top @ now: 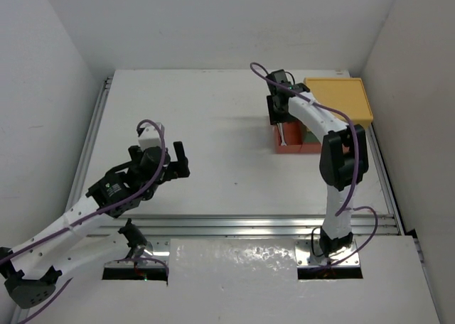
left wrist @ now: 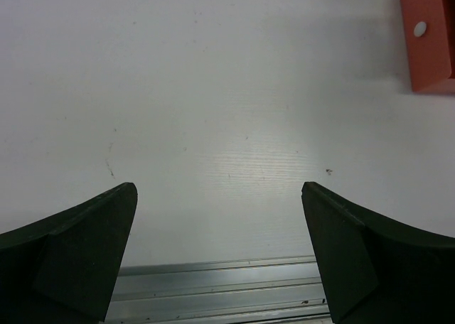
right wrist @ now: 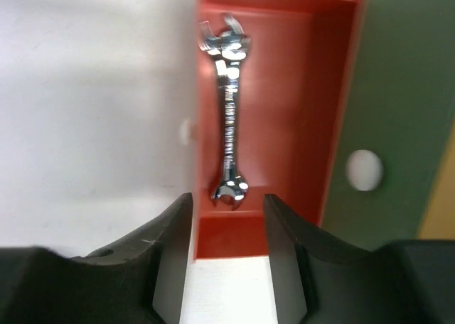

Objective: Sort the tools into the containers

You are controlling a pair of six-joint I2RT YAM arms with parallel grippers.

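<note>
In the right wrist view a small silver open-end wrench [right wrist: 228, 118] lies lengthwise inside the red-orange container [right wrist: 334, 111], clear of my fingers. Just above its near end my right gripper [right wrist: 227, 203] hangs open with nothing between the jaws. The dark green container [right wrist: 398, 89] sits beside the red one, with a strip of the yellow one [right wrist: 437, 210] at its edge. From above, the right gripper [top: 279, 118] is over the red container [top: 288, 150] and the wrench [top: 283, 134]. The yellow container [top: 340, 96] lies on top of the green one. My left gripper [top: 174, 164] [left wrist: 219, 196] stands wide open over bare table.
An aluminium rail [top: 249, 224] [left wrist: 213, 281] runs along the near edge of the table, and another [top: 96, 125] runs down its left side. White walls close in the left, back and right. A corner of the red container [left wrist: 430, 54] shows far right of the left gripper.
</note>
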